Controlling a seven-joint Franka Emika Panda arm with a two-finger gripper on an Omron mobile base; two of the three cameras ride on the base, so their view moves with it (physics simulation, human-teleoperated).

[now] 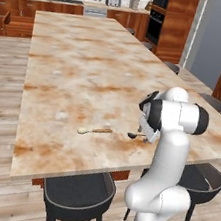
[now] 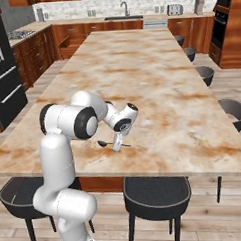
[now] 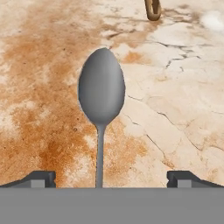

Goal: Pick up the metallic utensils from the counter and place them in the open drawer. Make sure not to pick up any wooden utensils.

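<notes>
Spoon [image 3: 101, 87] lying on counter [image 1: 88, 68] near front edge, handle running between my fingertips [image 3: 40, 178]. Gripper [image 3: 111, 179] standing fully open, holding nothing. I am worrying: thin handle is lying flat on stone, so pads may be slipping over it. Wooden spoon [image 1: 95, 130] is lying just beside; I am risking knocking it.

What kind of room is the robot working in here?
A home kitchen, rendered: a sink with faucet on the back wall counter, a built-in oven, and a long stone island with stools.
</notes>
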